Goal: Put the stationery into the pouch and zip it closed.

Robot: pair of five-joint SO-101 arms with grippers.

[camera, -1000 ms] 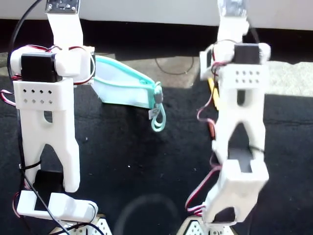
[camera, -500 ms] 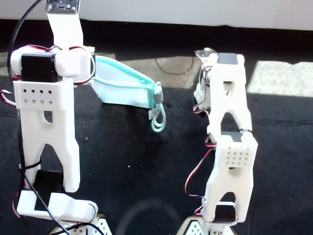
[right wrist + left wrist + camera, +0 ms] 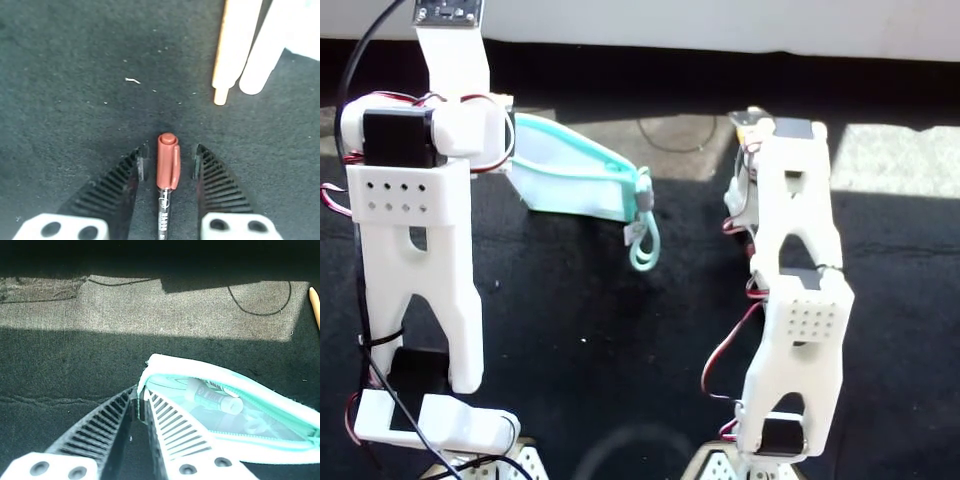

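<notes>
A mint-green pouch lies on the dark mat beside the left arm, its mouth unzipped. My left gripper is shut on the rim at one end of the pouch. A clear tube with a white cap lies inside. My right gripper is low over the mat and open, one finger on each side of a red-capped pen, with small gaps to the cap. Just past the pen lie an orange stick and a white stick.
The pouch's loop strap trails toward the middle of the mat. The right arm is folded over the stationery and hides it from the high view. An orange stick and a thin black cable lie on a sunlit strip beyond the pouch.
The right arm has drawn back and folded over the stationery, covering the orange stick seen before. The left arm and the pouch have stayed still.
</notes>
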